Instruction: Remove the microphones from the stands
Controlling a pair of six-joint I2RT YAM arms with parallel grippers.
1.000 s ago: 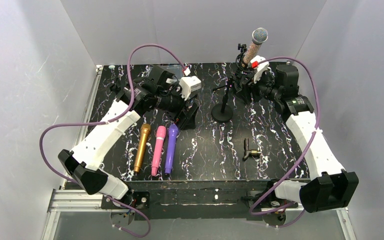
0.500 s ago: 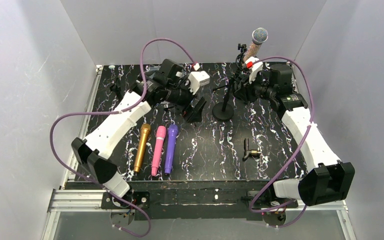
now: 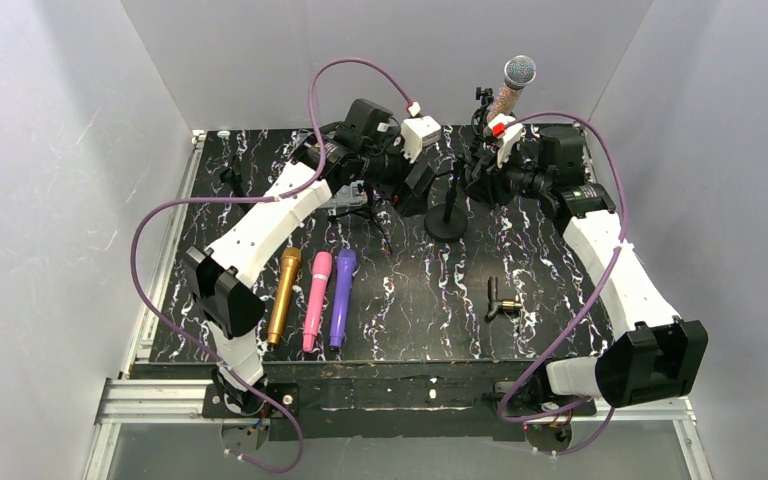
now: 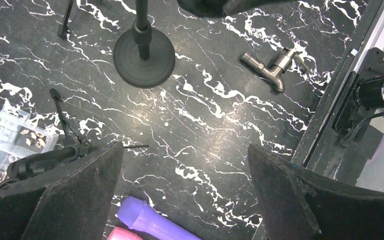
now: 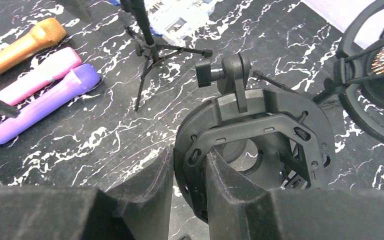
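Right wrist view had the right gripper (image 5: 190,160) clamped down on the rim of the black mount (image 5: 280,125), I think. Microphone (image 3: 513,82) was sitting tilted atop the stand (image 3: 447,215); left gripper (image 4: 184,155) hung wide open, empty.

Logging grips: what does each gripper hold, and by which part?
Right gripper pinches the black shock mount by its near rim; left gripper holds nothing.
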